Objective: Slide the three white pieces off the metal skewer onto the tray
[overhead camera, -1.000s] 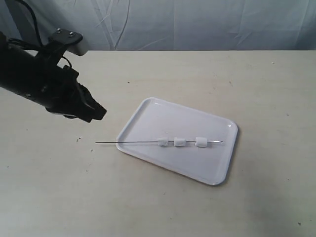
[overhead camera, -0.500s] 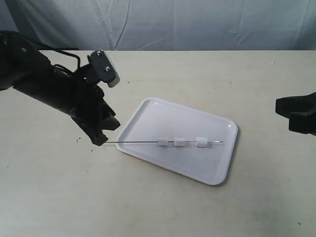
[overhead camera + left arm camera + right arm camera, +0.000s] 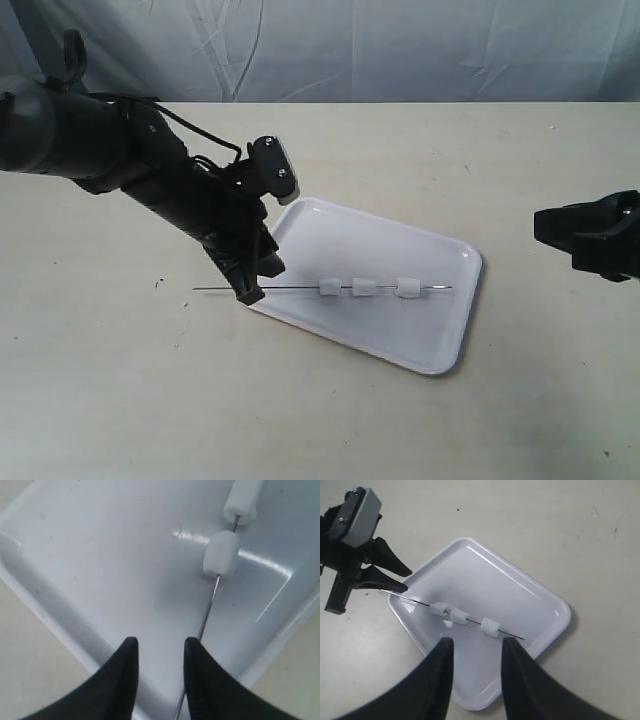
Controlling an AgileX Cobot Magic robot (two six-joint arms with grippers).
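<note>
The tray [image 3: 345,235] lies mid-table with the metal skewer [image 3: 290,289] across it, its bare end sticking out past the left rim. The three white pieces [image 3: 364,288] are threaded on it, spaced apart. My left gripper [image 3: 254,286] stands open, low over the skewer at the tray's left corner. In the left wrist view the skewer [image 3: 207,612] passes under one of the fingertips [image 3: 197,652] of my left gripper [image 3: 160,647], with two pieces [image 3: 221,554] beyond. My right gripper [image 3: 476,642] is open and empty, held high to the right of the tray [image 3: 520,592].
The beige table [image 3: 320,420] runs out on all sides of the tray. A wrinkled pale cloth [image 3: 400,45] hangs behind the table's far edge. My left arm [image 3: 120,160] slants in from the upper left.
My left arm has swung right and down, from beside the skewer's free end to the tray's left corner over the skewer. My right gripper has come a little further into view.
</note>
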